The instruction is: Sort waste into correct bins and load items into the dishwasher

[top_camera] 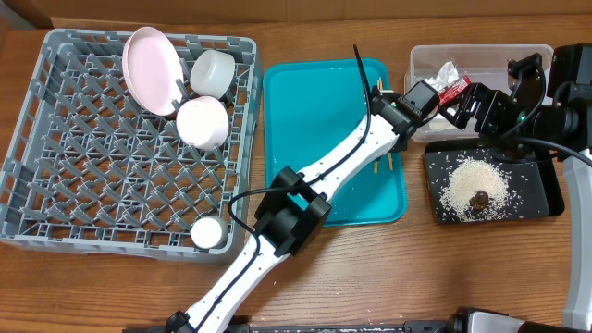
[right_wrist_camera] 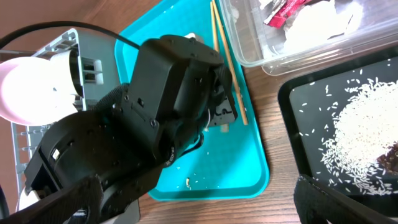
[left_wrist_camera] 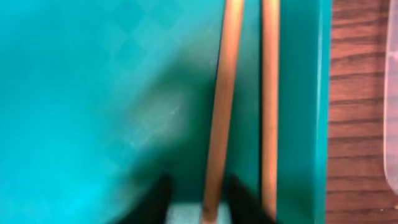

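Two wooden chopsticks point(left_wrist_camera: 217, 112) lie along the right edge of the teal tray point(left_wrist_camera: 93, 93). My left gripper point(left_wrist_camera: 199, 202) is low over them, its nearly closed fingers on either side of the left chopstick; in the overhead view it is at the tray's right edge point(top_camera: 388, 148). My right gripper point(right_wrist_camera: 199, 208) is wide open and empty, hovering by the clear tub point(top_camera: 425, 65), which holds the red-and-silver wrapper point(top_camera: 453, 86). The black tray point(top_camera: 546, 199) holds rice point(top_camera: 474, 180) and a brown lump point(top_camera: 480, 198). The grey rack point(top_camera: 55, 139) holds a pink plate point(top_camera: 151, 69), two bowls point(top_camera: 202, 121) and a small cup point(top_camera: 206, 231).
A few rice grains and a crumb lie on the teal tray's near part point(right_wrist_camera: 188, 182). My left arm point(top_camera: 296, 208) crosses the tray diagonally from the table's front edge. The right arm's body point(top_camera: 564, 83) stands over the far right of the table.
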Robot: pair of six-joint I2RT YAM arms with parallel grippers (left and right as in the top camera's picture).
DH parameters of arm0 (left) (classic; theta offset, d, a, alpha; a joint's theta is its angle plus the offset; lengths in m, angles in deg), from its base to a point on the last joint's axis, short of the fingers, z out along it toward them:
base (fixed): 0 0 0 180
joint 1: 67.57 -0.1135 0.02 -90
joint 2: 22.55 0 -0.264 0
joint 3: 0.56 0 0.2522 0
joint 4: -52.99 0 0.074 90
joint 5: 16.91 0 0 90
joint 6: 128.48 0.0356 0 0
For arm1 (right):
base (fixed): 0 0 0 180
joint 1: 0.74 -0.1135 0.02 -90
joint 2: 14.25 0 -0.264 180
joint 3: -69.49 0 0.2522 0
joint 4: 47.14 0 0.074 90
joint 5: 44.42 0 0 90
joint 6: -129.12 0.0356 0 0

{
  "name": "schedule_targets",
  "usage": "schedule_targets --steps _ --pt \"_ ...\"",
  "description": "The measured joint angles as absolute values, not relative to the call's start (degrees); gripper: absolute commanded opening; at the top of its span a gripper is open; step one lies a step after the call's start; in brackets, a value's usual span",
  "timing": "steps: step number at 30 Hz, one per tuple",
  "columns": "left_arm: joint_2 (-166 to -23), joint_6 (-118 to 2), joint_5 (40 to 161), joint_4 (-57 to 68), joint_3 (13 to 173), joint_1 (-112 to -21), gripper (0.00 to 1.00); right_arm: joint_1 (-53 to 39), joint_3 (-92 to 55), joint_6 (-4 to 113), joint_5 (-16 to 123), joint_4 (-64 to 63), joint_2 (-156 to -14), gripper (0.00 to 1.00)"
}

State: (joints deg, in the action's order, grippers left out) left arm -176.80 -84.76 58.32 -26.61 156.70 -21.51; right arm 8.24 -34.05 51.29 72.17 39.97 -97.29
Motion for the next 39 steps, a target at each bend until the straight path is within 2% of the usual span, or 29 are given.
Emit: schedule_targets --steps 1,9,17,22,27,31,39 --pt "-176.72 -84.78 58.50 -26.79 156.57 -21.51 0.04 8.24 -34.05 51.29 72.14 39.94 -97.29 1.00" --pt "-176.30 -84.83 59.57 -30.87 156.79 -22.71 0.04 8.24 -34.05 51.29 72.17 39.97 -97.29 1.00" --pt "-177.20 -84.37 62.00 -50.63 167.81 -29.31 0.04 8.24 -34.05 51.29 72.14 39.94 -97.29 1.00" --pt "-174.36 -74.05 67.00 -57.01 182.23 -35.91 0.04 8.24 -34.05 51.31 72.14 39.94 -97.29 1.00" --pt "-164.87 -64.59 73.19 -57.23 183.24 -39.10 0.04 8.24 -34.05 51.29 72.17 39.97 -97.29 1.00" --pt "-152.52 -59.34 74.72 -57.17 176.35 -39.06 0.04 8.24 -34.05 51.29 72.14 39.94 -97.29 1.00" --pt "-124.63 -59.41 61.58 -57.12 137.40 -40.55 0.04 8.24 -34.05 51.29 72.17 39.94 -97.29 1.00"
